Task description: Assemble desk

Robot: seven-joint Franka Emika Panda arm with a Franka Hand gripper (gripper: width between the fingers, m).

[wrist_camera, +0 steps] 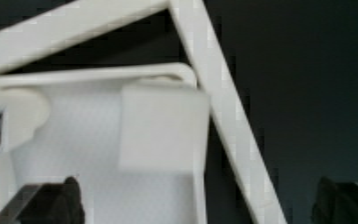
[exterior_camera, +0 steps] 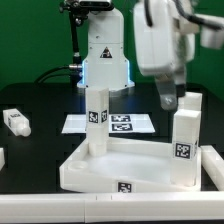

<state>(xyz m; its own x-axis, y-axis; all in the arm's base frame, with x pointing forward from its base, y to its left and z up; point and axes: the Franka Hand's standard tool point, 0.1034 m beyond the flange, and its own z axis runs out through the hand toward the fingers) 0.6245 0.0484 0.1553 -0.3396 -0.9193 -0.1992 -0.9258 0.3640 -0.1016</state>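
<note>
With the gripper (exterior_camera: 178, 100) hanging jaws released just above 1 upright leg (exterior_camera: 185, 138) on the desk top (exterior_camera: 100, 172), a skewed descent risks toppling it.

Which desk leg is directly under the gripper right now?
The leg standing at the desktop's corner on the exterior view's right; the gripper hangs above it. Another upright leg stands farther left.

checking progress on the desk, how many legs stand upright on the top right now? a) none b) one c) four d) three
d: three legs stand upright on the desk top, one toward the exterior view's left and two at its right; a fourth leg lies on the table.
</note>
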